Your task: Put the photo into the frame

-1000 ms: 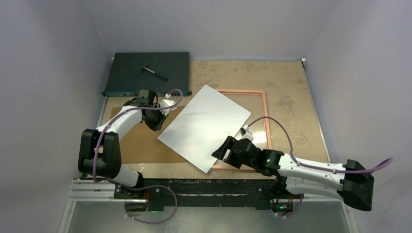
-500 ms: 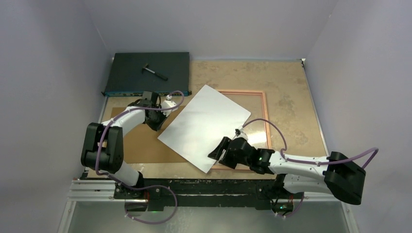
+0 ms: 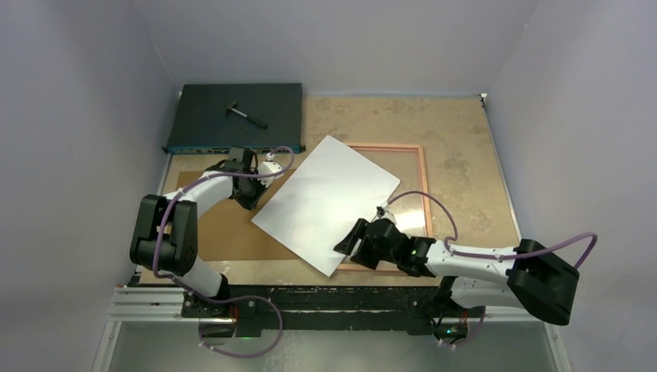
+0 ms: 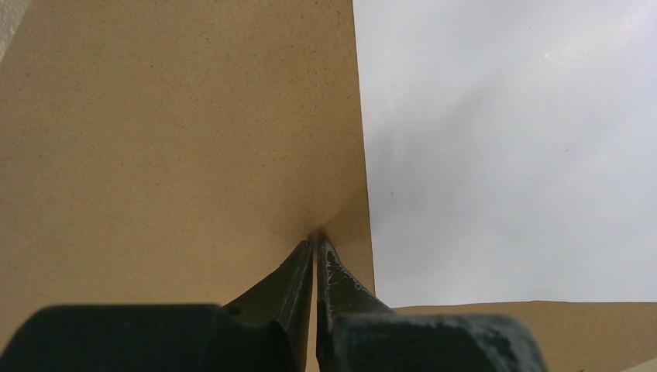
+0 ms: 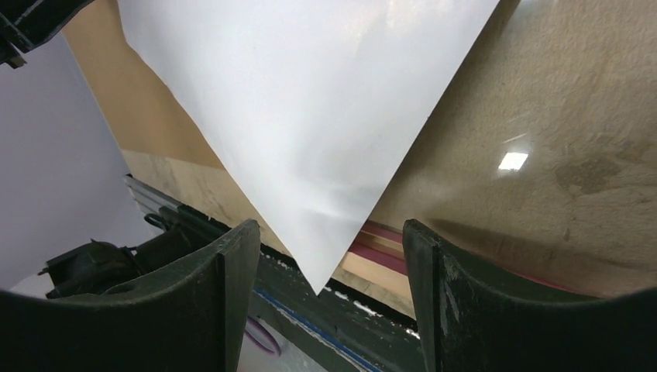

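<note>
Photo (image 3: 325, 203) lies white side up and crooked, partly over the left of the pink frame (image 3: 423, 190) and partly over the brown board (image 3: 217, 229). Left gripper (image 3: 251, 198) has its jaws pinched together, tips at the board just beside the photo's edge; can't tell if they grip anything. Right gripper (image 3: 345, 248) has its jaws wide apart around the photo's near corner, holding nothing.

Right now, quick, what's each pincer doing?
Left pincer: shut, tips at the edge of the photo; a grip cannot be told.
Right pincer: open, astride the photo's near corner, holding nothing.
</note>
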`<state>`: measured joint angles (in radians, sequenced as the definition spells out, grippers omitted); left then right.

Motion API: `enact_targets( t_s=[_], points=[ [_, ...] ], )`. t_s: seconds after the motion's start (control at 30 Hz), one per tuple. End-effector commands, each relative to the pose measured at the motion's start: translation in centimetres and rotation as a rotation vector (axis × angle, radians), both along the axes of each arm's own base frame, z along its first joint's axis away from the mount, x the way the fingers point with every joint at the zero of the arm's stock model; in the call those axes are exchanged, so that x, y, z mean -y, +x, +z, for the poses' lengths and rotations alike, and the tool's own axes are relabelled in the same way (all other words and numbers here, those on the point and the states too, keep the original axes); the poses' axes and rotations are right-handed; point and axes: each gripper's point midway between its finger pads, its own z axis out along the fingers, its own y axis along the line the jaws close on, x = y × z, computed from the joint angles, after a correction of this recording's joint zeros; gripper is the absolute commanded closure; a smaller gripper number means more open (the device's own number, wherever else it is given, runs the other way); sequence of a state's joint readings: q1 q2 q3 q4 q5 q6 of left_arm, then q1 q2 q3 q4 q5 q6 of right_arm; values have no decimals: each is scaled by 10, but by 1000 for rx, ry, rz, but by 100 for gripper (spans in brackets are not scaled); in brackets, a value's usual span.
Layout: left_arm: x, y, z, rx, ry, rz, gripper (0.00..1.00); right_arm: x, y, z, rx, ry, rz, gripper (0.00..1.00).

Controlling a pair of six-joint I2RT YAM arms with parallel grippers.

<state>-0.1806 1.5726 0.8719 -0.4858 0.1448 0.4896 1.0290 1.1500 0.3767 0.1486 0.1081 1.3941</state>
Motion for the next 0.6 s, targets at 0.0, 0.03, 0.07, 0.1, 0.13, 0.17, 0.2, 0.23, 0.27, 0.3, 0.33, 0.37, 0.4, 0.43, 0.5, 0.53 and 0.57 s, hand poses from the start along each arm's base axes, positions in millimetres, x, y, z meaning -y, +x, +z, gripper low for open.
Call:
enact_targets(
  t_s=[0.0,0.03,0.07,0.1,0.13,0.17,0.2,0.23,0.27,0.3,0.33,0.37,0.4,0.43,0.5,0.53,0.57],
  points=[
    [2,0,-4,12,4,-5,97,-1,0,-3,-2,15,0,30],
    [2,0,-4,15,4,-5,97,-1,1,-3,0,19,-1,30],
    [2,-1,-4,15,4,-8,97,-2,2,-3,1,23,-6,30],
    [2,-1,-4,14,4,-8,97,-3,3,-2,4,29,-7,30],
    [2,-1,-4,14,5,-9,97,-4,4,-2,8,34,-8,30],
    [3,-1,-4,13,6,-9,97,-5,5,-2,9,42,-10,30],
    [3,-1,-4,14,7,-10,97,-7,5,0,11,56,-7,30],
    [2,-1,-4,16,9,-12,97,-8,5,0,12,69,-8,31],
    [2,-1,-3,17,10,-12,97,-8,5,1,12,79,-11,31],
    [2,-1,-3,18,11,-13,97,-7,5,0,10,82,-15,31],
    [2,-1,-3,18,12,-17,97,-6,5,-1,6,85,-21,31],
    [2,-1,-3,18,13,-17,97,-6,5,-1,6,87,-25,31],
    [2,-1,-3,17,13,-17,97,-5,6,-1,6,93,-29,32],
    [2,-2,-3,15,13,-18,97,-5,6,-1,7,99,-33,32],
    [2,-3,-4,13,13,-18,97,-4,7,1,13,111,-42,33],
    [2,-3,-4,13,13,-19,97,-4,8,2,17,116,-45,34],
    [2,-3,-4,13,13,-19,97,-5,10,3,20,121,-48,35]
  ],
)
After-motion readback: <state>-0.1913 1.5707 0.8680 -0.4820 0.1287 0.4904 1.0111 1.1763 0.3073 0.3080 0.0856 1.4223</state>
